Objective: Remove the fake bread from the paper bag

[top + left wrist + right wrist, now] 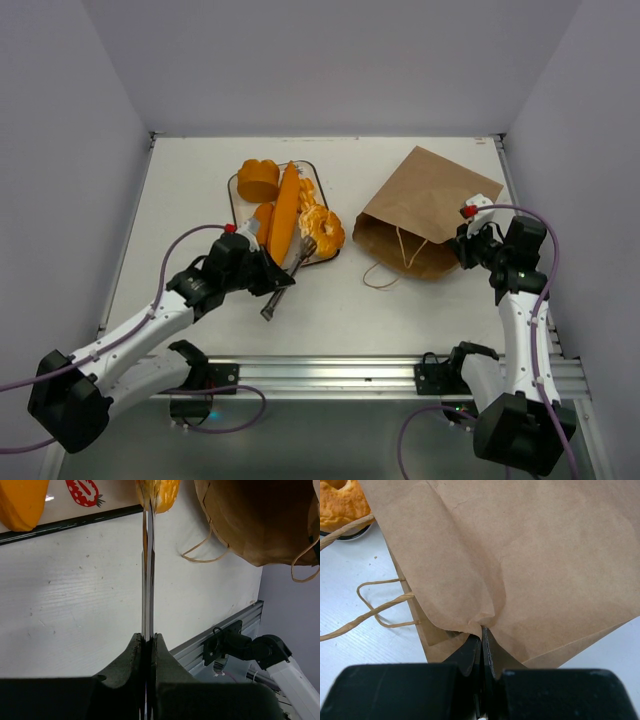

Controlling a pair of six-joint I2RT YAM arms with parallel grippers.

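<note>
Bread [285, 212] lies on the tray [234, 187], left of the bag [432, 200]. We see our left claw [148, 641], the nearer one, clenched on tongs [147, 575] whose length points straight at it; our right claw [481, 642] pinches the bag's edge.

The paper bag [430, 200] is plain brown kraft, creased, and lies on its side in the right half of the bench, near the right edge. Its open mouth faces the near-left, and its thin twisted loop handles [385, 272] trail onto the surface. The inside is in shadow, so its contents cannot be told.

The fake bread, glossy orange-gold, is clustered just left of the bench's centre, close beside the bag. A long baguette [284, 212] points from far to near. A round bun [257, 181] sits at its far-left and what looks like a braided loaf [323, 228] at its right.
</note>
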